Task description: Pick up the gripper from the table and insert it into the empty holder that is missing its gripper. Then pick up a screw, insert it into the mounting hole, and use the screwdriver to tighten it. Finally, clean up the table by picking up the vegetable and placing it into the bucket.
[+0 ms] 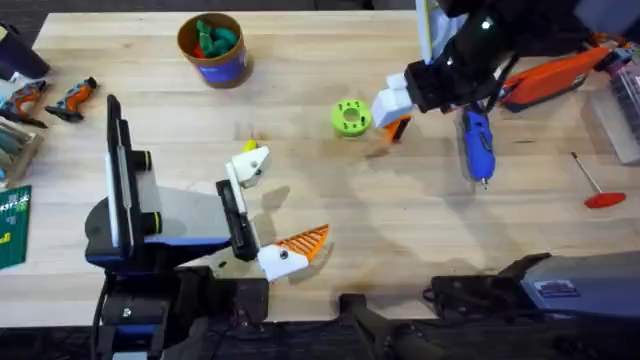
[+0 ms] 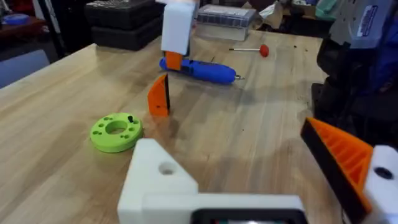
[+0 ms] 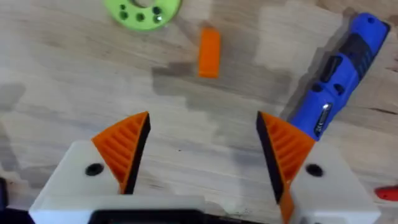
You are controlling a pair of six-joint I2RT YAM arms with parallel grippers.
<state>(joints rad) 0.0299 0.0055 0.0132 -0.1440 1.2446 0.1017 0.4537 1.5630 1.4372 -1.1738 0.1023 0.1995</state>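
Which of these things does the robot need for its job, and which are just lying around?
For the job: gripper, holder, screwdriver, bucket.
Just lying about: red-handled rod, orange-and-black hand tool.

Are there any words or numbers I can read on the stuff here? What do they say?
None can be read.
Green packet at the table's left edge: white print, too blurred.
Blue band of the bucket: a pale mark, too small.
Label on the right arm's base: too blurred.
Blue screwdriver: white lettering, too small.
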